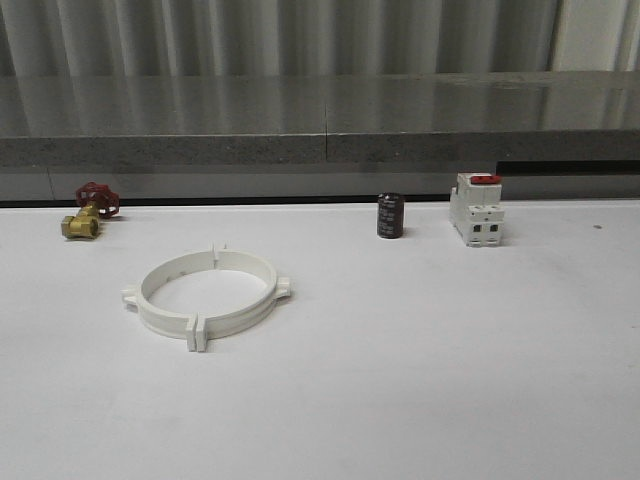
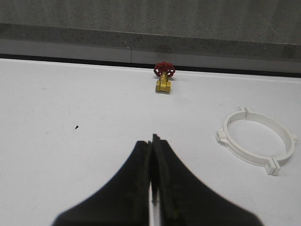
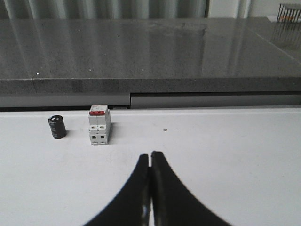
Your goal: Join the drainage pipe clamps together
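Observation:
The two white drainage pipe clamps (image 1: 206, 294) lie flat on the white table, left of centre, their end tabs meeting so they form one ring. The same ring (image 2: 257, 141) sits ahead and to one side of my left gripper (image 2: 151, 140), which is shut with nothing between its black fingers and hovers over bare table. My right gripper (image 3: 150, 155) is also shut and empty, over bare table short of the switch and cylinder.
A brass valve with a red handwheel (image 1: 88, 211) sits at the table's back left. A black cylinder (image 1: 390, 216) and a white boxy switch with a red top (image 1: 476, 209) stand at the back right. A grey stone ledge (image 1: 320, 120) runs behind the table.

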Motion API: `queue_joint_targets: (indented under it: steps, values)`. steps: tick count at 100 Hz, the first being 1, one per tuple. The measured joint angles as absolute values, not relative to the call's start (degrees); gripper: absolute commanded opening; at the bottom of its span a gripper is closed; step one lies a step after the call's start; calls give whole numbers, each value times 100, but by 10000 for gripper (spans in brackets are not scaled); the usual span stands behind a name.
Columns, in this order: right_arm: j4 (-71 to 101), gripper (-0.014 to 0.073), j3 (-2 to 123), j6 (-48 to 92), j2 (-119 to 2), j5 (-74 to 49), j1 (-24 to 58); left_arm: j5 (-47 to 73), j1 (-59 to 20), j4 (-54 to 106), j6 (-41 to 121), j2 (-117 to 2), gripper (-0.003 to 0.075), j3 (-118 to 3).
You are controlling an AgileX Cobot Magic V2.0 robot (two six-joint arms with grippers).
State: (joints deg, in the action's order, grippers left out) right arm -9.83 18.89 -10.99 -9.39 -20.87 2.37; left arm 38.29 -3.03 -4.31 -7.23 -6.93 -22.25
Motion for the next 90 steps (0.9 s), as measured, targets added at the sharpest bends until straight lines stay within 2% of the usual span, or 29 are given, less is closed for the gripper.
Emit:
queue_joint_targets:
  steps: [17,48,90]
  values:
    - [-986,-65,1315,-1099,-352,-1682,213,3829,-303,-431,-723,-693,-21,-2225]
    - [-534,-65,21,-888,-124,-291,-318,3829,-303,-431,-723,-693,-21,-2225]
    - [-407,-65,-157,-864,56,-281,-471,3829,-303,-431,-723,-684,-21,-2215]
